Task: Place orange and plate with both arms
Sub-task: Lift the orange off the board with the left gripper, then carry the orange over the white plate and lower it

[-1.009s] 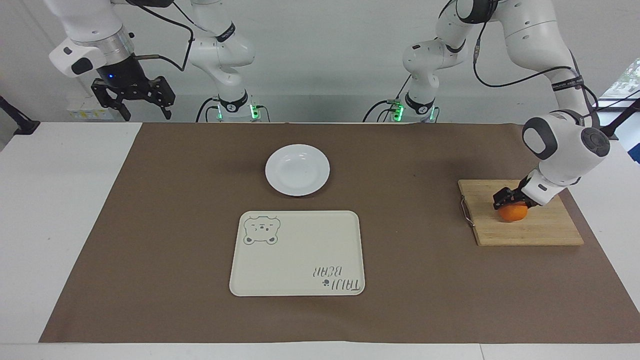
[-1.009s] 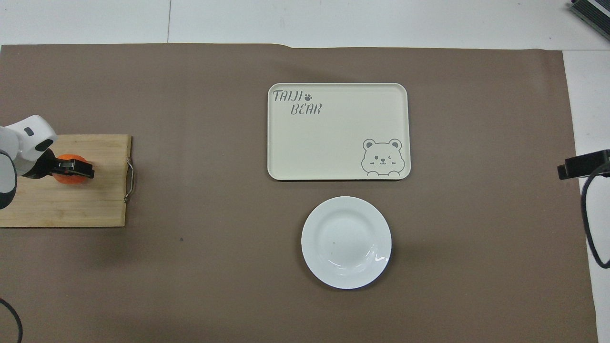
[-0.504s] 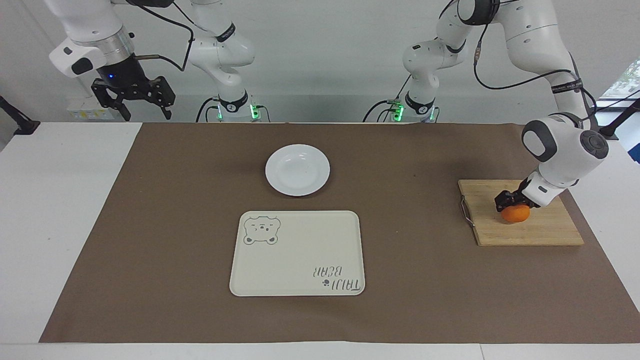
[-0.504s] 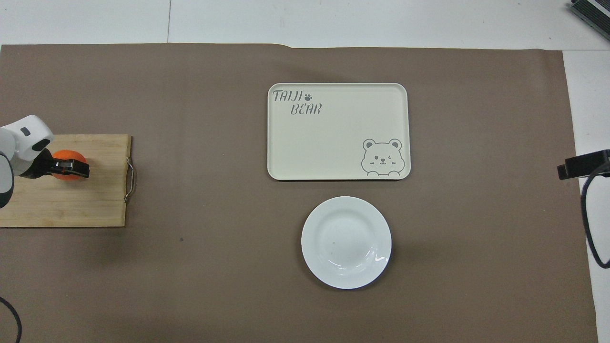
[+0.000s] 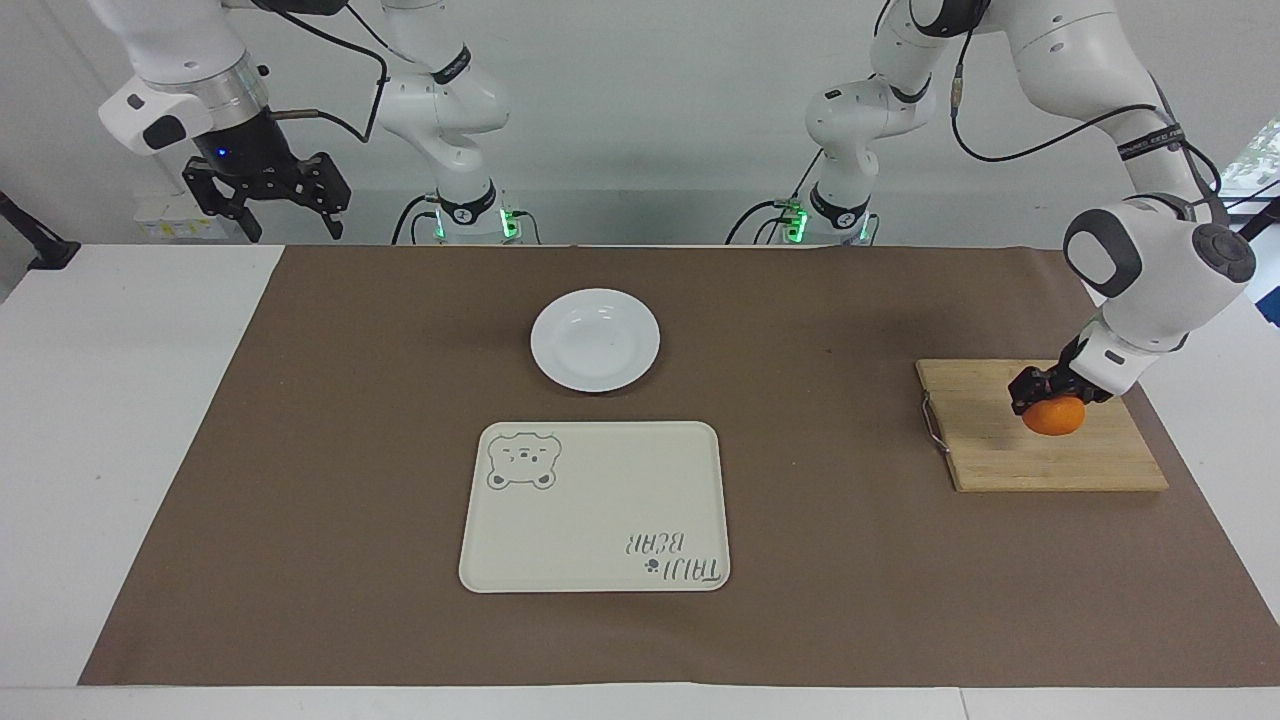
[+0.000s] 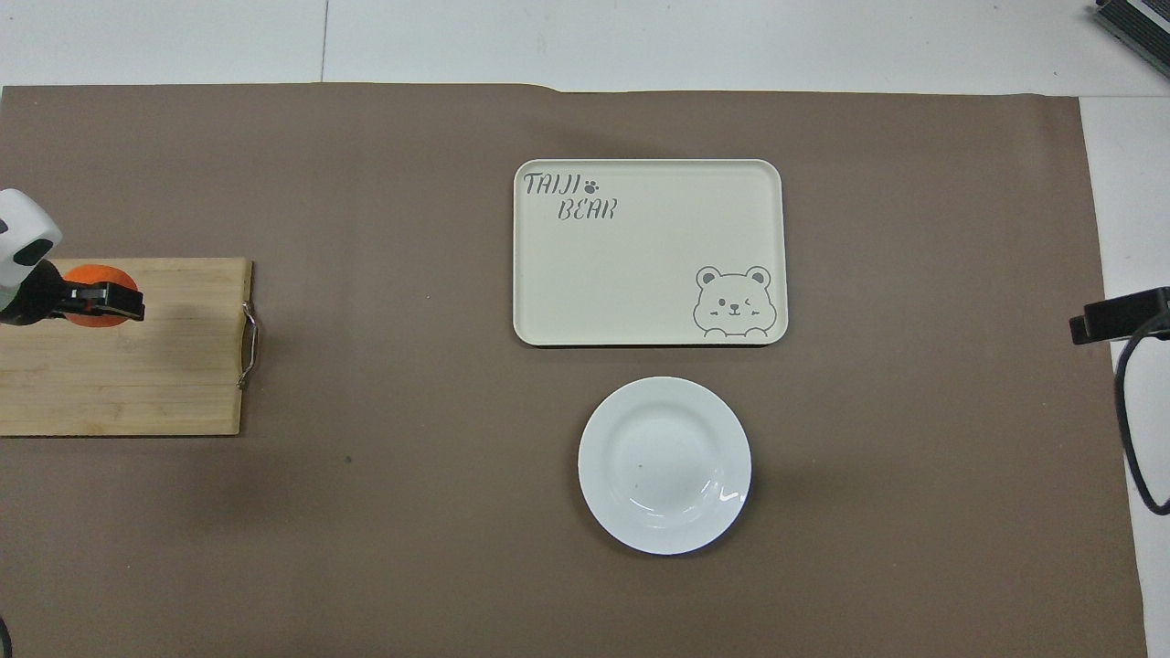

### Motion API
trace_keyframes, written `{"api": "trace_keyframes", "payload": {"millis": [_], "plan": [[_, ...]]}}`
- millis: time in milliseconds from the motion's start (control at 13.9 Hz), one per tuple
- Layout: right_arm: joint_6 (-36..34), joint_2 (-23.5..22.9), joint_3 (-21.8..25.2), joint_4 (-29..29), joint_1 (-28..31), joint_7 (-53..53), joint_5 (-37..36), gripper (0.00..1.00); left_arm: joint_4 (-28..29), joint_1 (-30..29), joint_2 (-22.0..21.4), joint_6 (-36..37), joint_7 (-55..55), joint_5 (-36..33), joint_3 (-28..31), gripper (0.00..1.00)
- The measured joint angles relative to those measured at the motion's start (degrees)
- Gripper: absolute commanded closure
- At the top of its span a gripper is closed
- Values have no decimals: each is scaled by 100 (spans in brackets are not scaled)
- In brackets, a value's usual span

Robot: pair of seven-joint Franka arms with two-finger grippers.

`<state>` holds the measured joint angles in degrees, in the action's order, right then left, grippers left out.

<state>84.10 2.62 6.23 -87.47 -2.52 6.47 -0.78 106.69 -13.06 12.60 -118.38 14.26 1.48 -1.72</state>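
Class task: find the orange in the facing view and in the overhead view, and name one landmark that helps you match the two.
Facing view: orange at the right edge, in the left gripper over the wooden board.
Overhead view: orange at the left edge, over the same board.
Shared landmark: the wooden board.

the top of the orange (image 5: 1053,418) is covered by the left gripper (image 5: 1045,392). in the overhead view the cutting board (image 6: 137,384) is cut off at the edge, and only a tip of the right gripper (image 6: 1117,315) is seen.
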Motion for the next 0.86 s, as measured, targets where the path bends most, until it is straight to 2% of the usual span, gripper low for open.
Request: {"api": "trace_keyframes", "payload": {"millis": [648, 865], "plan": [[0, 0, 0, 0, 0, 0, 0, 0, -825, 224, -814, 1608, -770, 0, -104, 100], [0, 0, 0, 0, 0, 0, 0, 0, -1034, 417, -929, 1928, -924, -11, -137, 100]]}}
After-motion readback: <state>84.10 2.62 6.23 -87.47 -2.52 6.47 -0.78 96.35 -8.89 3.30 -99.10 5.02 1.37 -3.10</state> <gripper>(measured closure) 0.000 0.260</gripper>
